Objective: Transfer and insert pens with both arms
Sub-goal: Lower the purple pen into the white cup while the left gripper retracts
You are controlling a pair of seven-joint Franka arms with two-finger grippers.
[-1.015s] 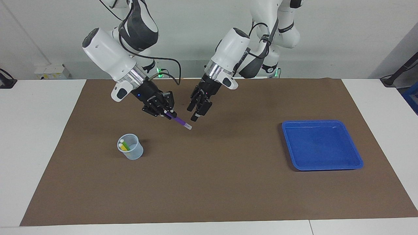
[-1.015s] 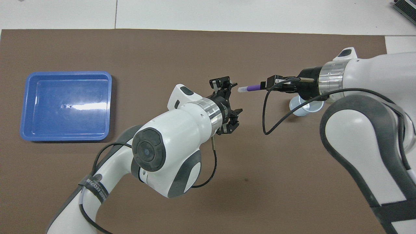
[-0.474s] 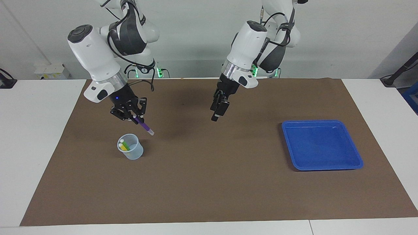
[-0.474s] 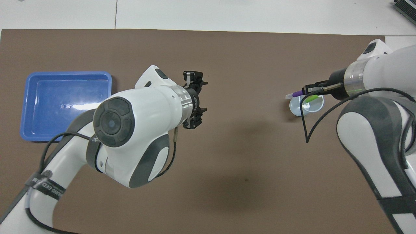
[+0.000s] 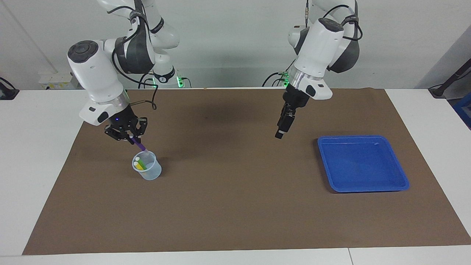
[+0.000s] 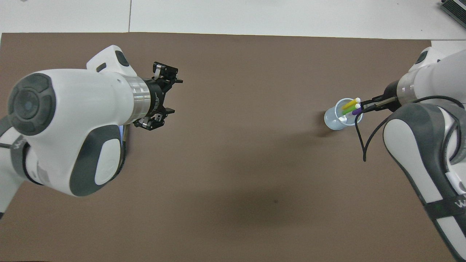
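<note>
The purple pen slants down from the right end effector, which is clenched on its upper end, its capped tip at the mouth of the clear cup just below, where the yellow pen and green pen already stand. The cup sits toward the right arm's end of the bench, with bare mat all round. The left end effector, fingers apart and empty, waits over the mat beside the blue tray.

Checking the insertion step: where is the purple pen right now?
The thin purple pen is gripped by the right end effector, pale cap tip entering the clear plastic cup holding the yellow and green pens, toward the right arm's end of the brown mat.
</note>
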